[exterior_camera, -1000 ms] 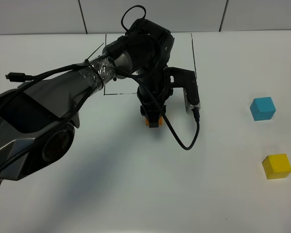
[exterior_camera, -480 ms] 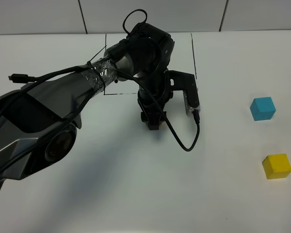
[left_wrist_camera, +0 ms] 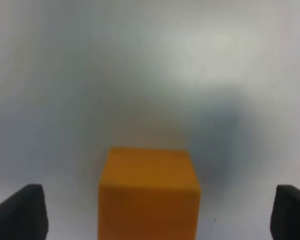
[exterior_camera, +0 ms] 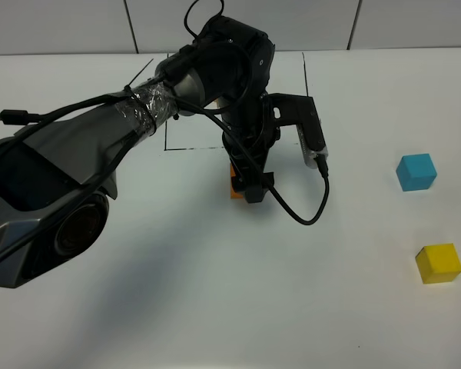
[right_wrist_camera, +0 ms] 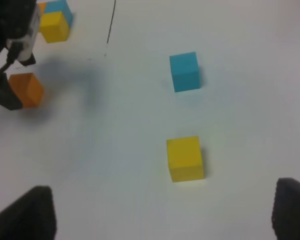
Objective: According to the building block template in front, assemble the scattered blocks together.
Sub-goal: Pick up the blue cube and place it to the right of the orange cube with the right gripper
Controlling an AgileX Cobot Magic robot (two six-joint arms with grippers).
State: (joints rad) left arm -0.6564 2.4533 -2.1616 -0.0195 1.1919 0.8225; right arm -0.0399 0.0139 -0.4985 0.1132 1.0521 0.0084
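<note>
Your left gripper (left_wrist_camera: 155, 214) has spread its jaws wide, letting go of the orange cube (left_wrist_camera: 148, 192) between them. The arm hides most of the template (right_wrist_camera: 54, 25). Your right gripper (right_wrist_camera: 162, 214) gapes empty.

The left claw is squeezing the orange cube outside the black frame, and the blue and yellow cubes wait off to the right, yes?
No squeezing: the left claw is open, its fingers standing clear of the orange cube on both sides, as the left wrist view shows. That cube sits outside the black frame, with the blue cube and yellow cube off to the right.
</note>
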